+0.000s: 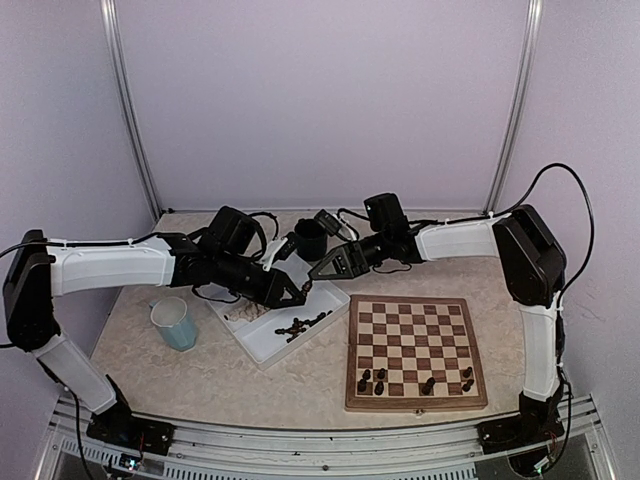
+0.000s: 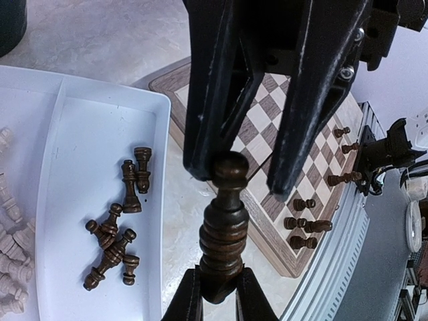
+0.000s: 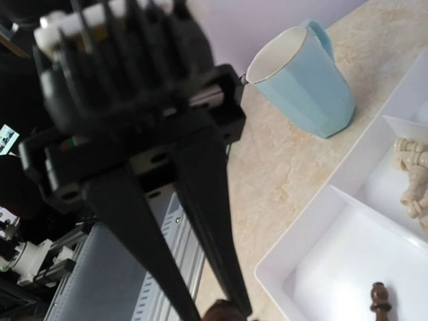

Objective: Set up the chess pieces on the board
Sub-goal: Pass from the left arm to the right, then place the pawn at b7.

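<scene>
My left gripper (image 2: pixel 219 281) is shut on the base of a dark brown chess piece (image 2: pixel 224 234) and holds it in the air over the tray's right edge. My right gripper (image 2: pixel 239 180) is open, its fingers straddling the piece's head. The two grippers meet above the white tray (image 1: pixel 260 345), with the left gripper (image 1: pixel 298 293) just left of the right gripper (image 1: pixel 318 272). Several dark pieces (image 2: pixel 114 241) lie in the tray's right compartment and pale pieces (image 2: pixel 10 247) in its left. The board (image 1: pixel 415 350) carries several dark pieces (image 1: pixel 378 381) along its near edge.
A light blue mug (image 1: pixel 175 323) stands left of the tray and shows in the right wrist view (image 3: pixel 304 80). A black cup (image 1: pixel 310 240) stands at the back. Cables lie behind the arms. The left gripper's fingers (image 3: pixel 200 200) fill the right wrist view.
</scene>
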Robot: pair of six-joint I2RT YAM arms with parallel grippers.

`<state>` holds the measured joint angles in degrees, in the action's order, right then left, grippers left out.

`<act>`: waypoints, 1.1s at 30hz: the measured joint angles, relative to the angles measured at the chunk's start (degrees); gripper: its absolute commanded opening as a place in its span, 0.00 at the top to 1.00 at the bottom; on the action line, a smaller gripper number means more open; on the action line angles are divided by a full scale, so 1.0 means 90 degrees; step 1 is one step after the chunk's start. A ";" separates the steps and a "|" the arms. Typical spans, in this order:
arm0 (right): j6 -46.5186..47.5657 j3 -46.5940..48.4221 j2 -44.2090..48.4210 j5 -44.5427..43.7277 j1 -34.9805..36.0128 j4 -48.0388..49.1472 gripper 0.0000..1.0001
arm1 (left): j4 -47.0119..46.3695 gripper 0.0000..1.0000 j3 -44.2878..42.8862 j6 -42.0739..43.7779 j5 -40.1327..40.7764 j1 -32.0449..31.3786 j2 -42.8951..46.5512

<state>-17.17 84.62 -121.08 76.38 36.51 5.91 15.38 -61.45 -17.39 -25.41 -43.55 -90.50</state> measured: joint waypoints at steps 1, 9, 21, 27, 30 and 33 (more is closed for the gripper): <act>0.0005 0.0000 0.0000 -0.0007 0.0000 -0.0015 0.78 | -0.0019 1.00 0.0000 -0.0022 0.0005 0.0000 0.0000; 0.0153 0.0000 0.0000 -0.0066 0.0000 -0.0129 0.94 | -0.0087 0.99 0.0000 -0.0063 0.0022 0.0000 0.0000; 0.1897 0.0714 0.0568 -0.1294 -0.0600 -0.1974 0.99 | 0.0214 0.99 -0.0063 0.0109 0.0107 0.0024 -0.0119; 0.3789 -0.0027 0.2356 -0.2970 -0.1095 -0.2965 0.99 | 0.0529 0.99 -0.0175 0.0345 0.0231 0.0267 -0.0194; 0.4585 -0.1035 0.3458 -0.3691 -0.1076 -0.3313 0.99 | 0.0580 0.99 -0.0338 0.0476 0.0355 0.0393 -0.0345; 0.5151 -0.1870 0.4158 -0.4228 -0.1076 -0.3631 0.99 | 0.0588 0.99 -0.0459 0.0546 0.0423 0.0440 -0.0495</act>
<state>29.19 67.79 -83.66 38.33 26.83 -26.76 20.67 -65.58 -12.47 -21.61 -39.59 -94.96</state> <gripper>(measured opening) 0.080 0.146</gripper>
